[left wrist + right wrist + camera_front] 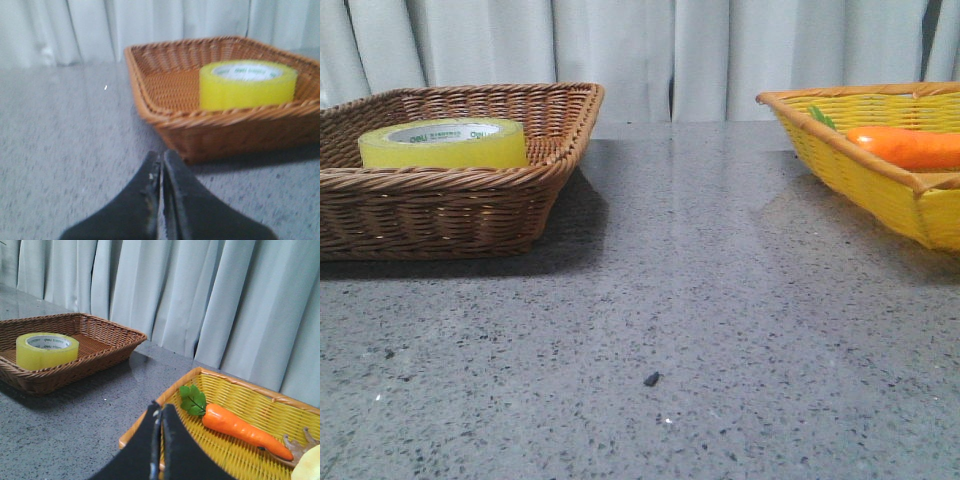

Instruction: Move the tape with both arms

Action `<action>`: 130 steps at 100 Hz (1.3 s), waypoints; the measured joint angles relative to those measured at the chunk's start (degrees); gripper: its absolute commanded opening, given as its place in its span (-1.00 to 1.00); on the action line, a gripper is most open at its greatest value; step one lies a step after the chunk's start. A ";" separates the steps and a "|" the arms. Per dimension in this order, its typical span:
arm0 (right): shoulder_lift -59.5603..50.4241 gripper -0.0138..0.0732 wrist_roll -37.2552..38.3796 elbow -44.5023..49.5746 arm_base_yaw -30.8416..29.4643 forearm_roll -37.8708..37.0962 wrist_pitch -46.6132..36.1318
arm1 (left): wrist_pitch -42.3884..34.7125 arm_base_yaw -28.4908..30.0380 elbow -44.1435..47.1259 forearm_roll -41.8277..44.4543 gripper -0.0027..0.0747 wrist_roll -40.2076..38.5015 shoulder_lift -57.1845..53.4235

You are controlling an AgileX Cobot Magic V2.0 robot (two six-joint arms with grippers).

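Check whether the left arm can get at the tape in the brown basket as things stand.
Probably yes. The tape lies flat in the brown basket with nothing above it. The left gripper, fingers together, must open and clear the rim.

Ahead of our left gripper (161, 172), whose black fingers (182, 200) are pressed together with nothing between them, we see a brown wicker basket (165, 117) on the grey speckled bench (65, 135). The yellow-green tape roll (247, 85) lies flat inside it, well apart from the gripper.
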 measured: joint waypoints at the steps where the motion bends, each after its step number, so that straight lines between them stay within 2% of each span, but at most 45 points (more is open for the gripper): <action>1: 0.00 -0.85 0.00 0.00 0.00 0.00 0.00 | 0.28 0.24 0.00 0.00 -0.99 -0.07 0.00; 20: 0.00 -0.85 0.00 0.00 0.00 -0.10 0.00 | 8.14 1.37 0.00 -0.12 -0.99 -3.86 0.00; 116: 0.00 -0.85 0.00 0.76 -0.11 -0.14 -0.25 | 8.34 1.37 0.00 -0.02 -0.98 -4.39 0.00; 130: 0.00 -0.85 0.00 4.37 -2.07 -0.14 -4.32 | 8.34 1.37 0.00 -0.02 -0.98 -4.39 0.00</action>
